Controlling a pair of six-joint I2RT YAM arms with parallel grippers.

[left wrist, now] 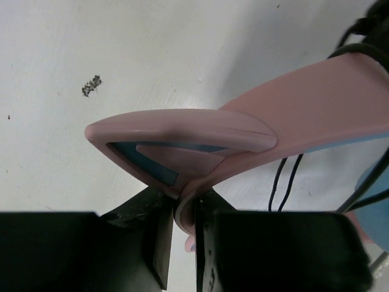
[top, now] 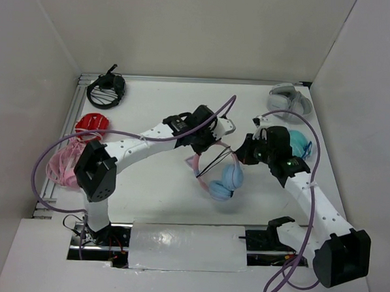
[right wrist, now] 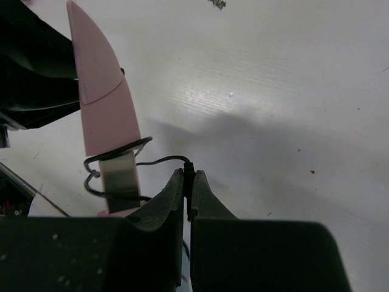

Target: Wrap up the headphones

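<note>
Top external: over-ear headphones [top: 224,180] with a pink cat-eared headband and light blue round ear cups, at the middle of the white surface [top: 160,183]. The cups are low and the headband is raised between the arms. Left pincer [top: 207,143] at the headband, right pincer [top: 245,152] just beside it.

Left wrist: left pincer clamped on the headband's edge beneath a cat ear. Thin black cable [left wrist: 278,182] hangs behind.

Right wrist: right pincer nipped closed on the cable, which loops round the headband's grey section.

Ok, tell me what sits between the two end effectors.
Top view: the headphones, their pink headband and black cable, bridge left end effector and right end effector.
</note>
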